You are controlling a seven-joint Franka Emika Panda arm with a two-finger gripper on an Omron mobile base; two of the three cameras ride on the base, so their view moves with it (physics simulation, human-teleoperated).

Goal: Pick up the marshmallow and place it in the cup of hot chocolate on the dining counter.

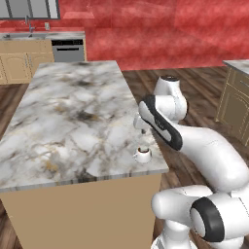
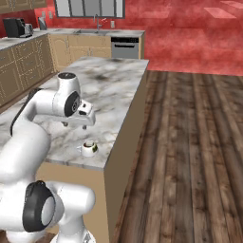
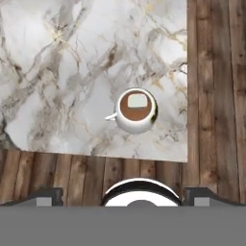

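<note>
The small white cup of hot chocolate (image 3: 136,111) stands near the corner of the marble dining counter (image 3: 62,72), handle pointing left in the hand view. A white marshmallow (image 3: 137,100) floats on the brown liquid inside it. My gripper (image 3: 124,196) hangs above the cup, open, its two dark fingertips (image 3: 46,194) set wide apart with nothing between them. In the left base view the hand (image 1: 141,124) is a little above the cup (image 1: 143,154). In the right base view the hand (image 2: 81,120) is likewise above the cup (image 2: 88,148).
The cup sits close to the counter's near edge and right edge (image 1: 163,168). Wooden floor (image 2: 190,156) lies beside the counter. Cabinets, a sink and a dishwasher (image 1: 68,50) line the far wall. Another counter (image 1: 236,99) stands at the right.
</note>
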